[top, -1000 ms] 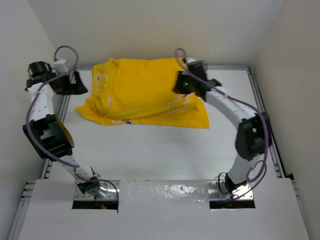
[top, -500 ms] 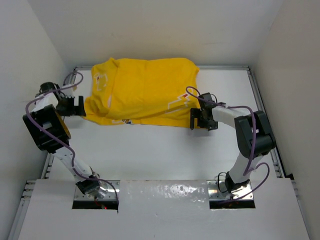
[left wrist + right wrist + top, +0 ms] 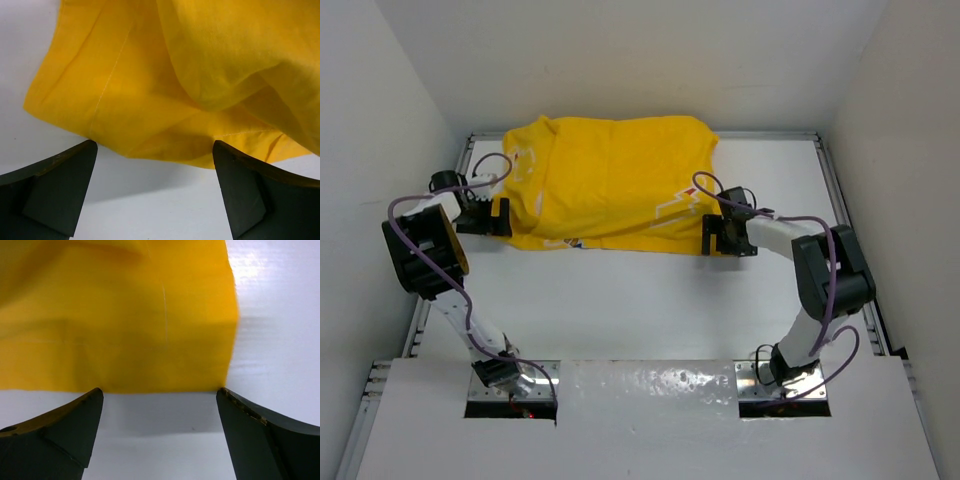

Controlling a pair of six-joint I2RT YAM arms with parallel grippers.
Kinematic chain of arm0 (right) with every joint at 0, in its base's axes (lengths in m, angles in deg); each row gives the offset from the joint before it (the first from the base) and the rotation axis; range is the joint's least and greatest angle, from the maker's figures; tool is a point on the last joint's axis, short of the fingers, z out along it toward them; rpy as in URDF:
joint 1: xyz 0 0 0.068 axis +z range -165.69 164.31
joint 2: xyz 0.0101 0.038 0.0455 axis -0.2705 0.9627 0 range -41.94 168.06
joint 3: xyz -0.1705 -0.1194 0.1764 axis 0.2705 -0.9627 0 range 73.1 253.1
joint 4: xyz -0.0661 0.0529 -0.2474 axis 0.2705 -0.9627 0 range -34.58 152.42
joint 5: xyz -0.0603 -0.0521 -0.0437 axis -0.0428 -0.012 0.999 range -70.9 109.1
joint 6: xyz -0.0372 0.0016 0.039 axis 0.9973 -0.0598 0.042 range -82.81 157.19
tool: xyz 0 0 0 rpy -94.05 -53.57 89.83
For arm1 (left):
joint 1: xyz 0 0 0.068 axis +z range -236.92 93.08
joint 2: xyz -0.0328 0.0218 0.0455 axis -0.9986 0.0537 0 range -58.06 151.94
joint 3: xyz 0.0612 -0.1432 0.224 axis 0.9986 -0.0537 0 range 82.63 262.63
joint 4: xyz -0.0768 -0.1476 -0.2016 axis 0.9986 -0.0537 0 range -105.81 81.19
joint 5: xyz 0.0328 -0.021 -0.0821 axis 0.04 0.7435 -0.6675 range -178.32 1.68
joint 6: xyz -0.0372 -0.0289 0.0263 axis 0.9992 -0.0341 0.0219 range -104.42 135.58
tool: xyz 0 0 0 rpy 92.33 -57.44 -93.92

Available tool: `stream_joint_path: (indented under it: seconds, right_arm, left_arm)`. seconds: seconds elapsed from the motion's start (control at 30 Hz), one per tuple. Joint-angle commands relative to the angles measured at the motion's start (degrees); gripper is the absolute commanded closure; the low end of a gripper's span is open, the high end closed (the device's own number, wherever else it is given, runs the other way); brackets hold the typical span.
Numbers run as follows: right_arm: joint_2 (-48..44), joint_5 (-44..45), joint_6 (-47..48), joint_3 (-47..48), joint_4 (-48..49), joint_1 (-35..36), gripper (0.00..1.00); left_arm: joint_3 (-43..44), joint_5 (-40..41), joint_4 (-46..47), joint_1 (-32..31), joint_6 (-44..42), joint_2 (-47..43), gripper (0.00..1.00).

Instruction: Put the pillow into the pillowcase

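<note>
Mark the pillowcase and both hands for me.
pillowcase (image 3: pixel 610 180), top external view, middle of the yellow fabric.
left hand (image 3: pixel 154 144), left wrist view, midway between its open fingertips.
right hand (image 3: pixel 160 390), right wrist view, midway between its open fingertips.

The left gripper (image 3: pixel 502 216) now sits lower at the frame's left, at the lower-left corner of the pillowcase (image 3: pixel 610 180), no longer up by the wall. The right gripper (image 3: pixel 713 236) is off the cloth's upper right, down at its lower-right corner. The pillowcase's lower corners reach less far outward.
</note>
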Motion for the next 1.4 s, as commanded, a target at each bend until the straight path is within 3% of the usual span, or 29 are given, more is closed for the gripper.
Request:
stream_joint_path:
  seconds: [0.0,0.13,0.27,0.53,0.6,0.63,0.67,0.7,0.8,0.83,0.97,1.1,1.27,1.37]
  right_arm:
    - [-7.3,0.5,3.5,-1.0,-0.5,-0.2,0.06]
    - [-10.2,1.1,6.7,4.7,-3.9,-1.0,0.01]
    - [-7.0,-5.1,5.4,7.1,-2.5,-4.1,0.01]
    - [5.1,-8.5,2.9,5.4,-0.9,-5.7,0.03]
    - [6.8,-11.4,0.6,3.6,1.2,-5.7,0.17]
    - [7.1,-12.6,0.1,2.2,1.9,-5.7,0.29]
    - [7.1,-13.6,-1.0,1.5,2.5,-5.7,0.42]
    - [6.5,-14.8,-1.4,0.8,4.1,-5.6,0.63]
    - [4.4,-17.6,-2.3,-2.6,6.7,-5.7,1.0]
    - [2.3,-17.9,-2.5,-4.0,8.2,-5.7,1.0]
    - [-5.6,-20.8,-3.4,-3.4,9.2,-5.7,1.0]
    - [-16.6,-21.2,-2.9,5.2,5.8,-5.7,1.0]
    - [-28.9,-16.0,0.8,17.6,1.9,-5.7,1.0]
    - [-34.3,-10.2,5.4,27.0,-0.7,-5.7,1.0]
  left_arm:
    - [1.7,-4.6,-0.2,1.7,0.6,-3.7,0.01]
    - [6.9,-9.1,-1.0,4.1,4.0,-6.7,0.0]
    - [10.3,-9.7,-1.1,3.8,7.1,-5.0,0.0]
    - [4.0,-2.7,-0.2,0.2,7.9,2.2,0.0]
    - [-0.5,0.5,3.8,-0.8,8.6,3.7,0.0]
    - [-1.3,1.6,4.4,-0.9,8.7,4.2,0.01]
    - [-1.5,1.6,4.0,-0.8,8.6,4.9,0.08]
    - [-1.3,1.1,3.3,-0.7,8.1,5.4,0.13]
    - [-0.7,-3.4,3.1,0.1,7.3,4.2,0.69]
    - [-0.6,-6.2,3.2,0.3,7.8,3.5,1.0]
    - [2.3,-16.1,0.0,1.5,8.3,-2.1,1.0]
    - [8.1,-22.3,-2.9,3.3,10.6,-15.0,1.0]
    - [21.7,-25.6,-7.8,6.7,14.4,-26.1,1.0]
    - [35.6,-27.4,-15.2,9.8,14.5,-26.1,1.0]
